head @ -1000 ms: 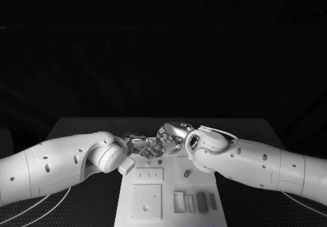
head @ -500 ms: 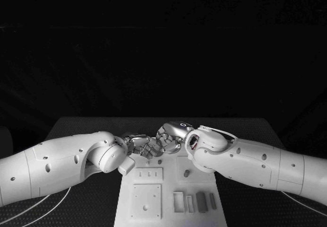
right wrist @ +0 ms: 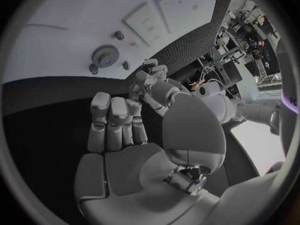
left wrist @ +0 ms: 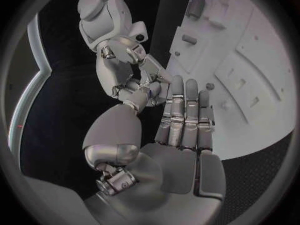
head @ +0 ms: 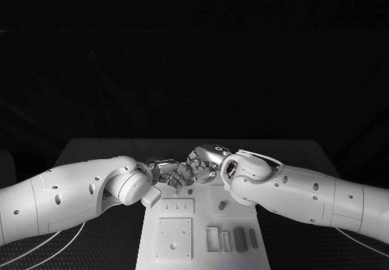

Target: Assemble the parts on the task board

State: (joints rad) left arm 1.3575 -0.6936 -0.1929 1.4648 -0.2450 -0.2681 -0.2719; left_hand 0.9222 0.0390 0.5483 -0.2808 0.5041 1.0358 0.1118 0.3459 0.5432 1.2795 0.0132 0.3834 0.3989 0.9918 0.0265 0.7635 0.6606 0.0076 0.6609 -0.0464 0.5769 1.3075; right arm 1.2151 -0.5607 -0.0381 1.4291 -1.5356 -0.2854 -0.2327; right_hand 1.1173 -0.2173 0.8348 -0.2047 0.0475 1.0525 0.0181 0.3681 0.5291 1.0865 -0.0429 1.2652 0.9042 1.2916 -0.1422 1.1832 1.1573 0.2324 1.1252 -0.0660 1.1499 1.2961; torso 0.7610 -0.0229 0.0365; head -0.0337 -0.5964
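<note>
Both hands meet fingertip to fingertip over the far end of the task board, left hand and right hand half-curled, any pinched part hidden; loose parts lie nearer the robot, long axes toward it.

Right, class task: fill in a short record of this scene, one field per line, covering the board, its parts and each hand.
board: white task board on the black table, between the two arms
parts: small grey pieces near the board's near right corner; a gear lies on the board
left hand: over the board's far end, close to the right hand
right hand: fingertips meeting the left hand's
held item: cannot tell
</note>
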